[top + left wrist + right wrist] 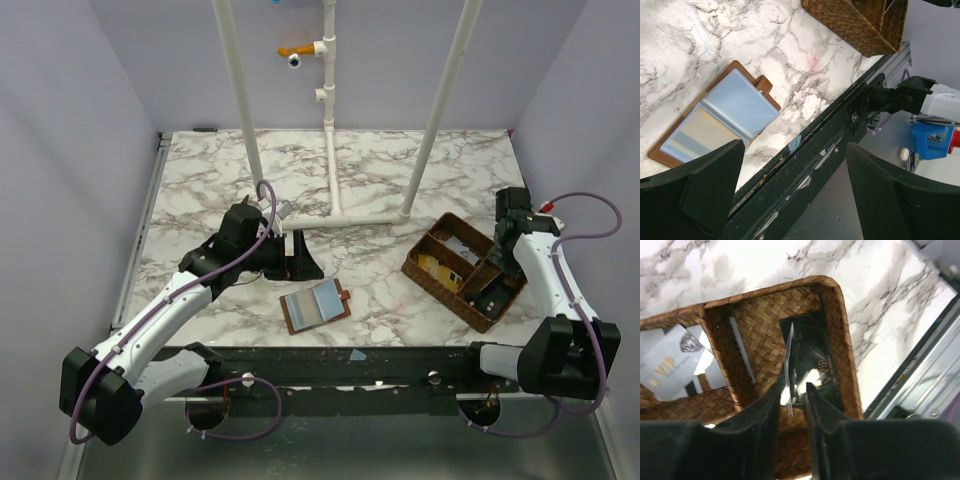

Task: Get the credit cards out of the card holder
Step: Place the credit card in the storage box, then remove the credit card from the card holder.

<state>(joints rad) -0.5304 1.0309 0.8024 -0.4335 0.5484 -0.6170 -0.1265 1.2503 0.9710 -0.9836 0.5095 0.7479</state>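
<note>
- The marble worktop [200, 190] carries everything. The basket is set on its right side, where the right arm can reach it, apparently to receive the removed cards.
- In the woven basket [428, 277], a yellowish card [436, 264] is seen in the left compartment and a pale card [462, 243] in the far one. A dark card [822, 352] lies flat in the near-right one.
- The card holder [316, 306] is laid open, pockets up, near the worktop's near edge between the arms. Its long axis runs left to right, slightly tilted, with the snap tab [346, 292] pointing right. A tan tint in its left half suggests one card is left inside.
- The left gripper [302, 262] is held just beyond the card holder, fingers wide apart and empty.
- The right gripper [794, 390] is lowered into the near-right compartment, fingers slightly apart. A thin card [789, 355] stands on edge in the gap, touching one finger only, so it is judged released, not clamped.
</note>
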